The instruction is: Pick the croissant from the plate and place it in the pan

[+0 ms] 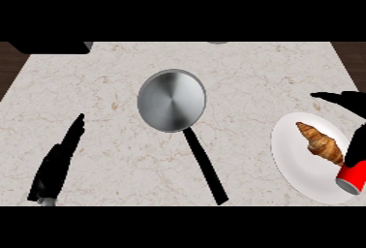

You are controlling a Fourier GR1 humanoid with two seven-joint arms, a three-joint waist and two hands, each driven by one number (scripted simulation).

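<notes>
A brown croissant [320, 142] lies on the white plate [293, 160] at the right side of the counter. The round metal pan [172, 100] sits at the counter's middle with nothing in it; its black handle [205, 167] points toward the lower edge. My right hand [355, 143] comes in from the right edge, open over the plate. Its fingers reach left beyond the plate's far rim, while the thumb sits just right of the croissant, close to its near end. My left hand [58, 157] rests open at the lower left, fingers straight, far from the pan.
A red cylindrical piece [351, 178] shows at the plate's lower right, under my right hand. A dark object [50, 47] sits at the counter's far left corner. Dark wood borders the marble top [107, 145] on both sides.
</notes>
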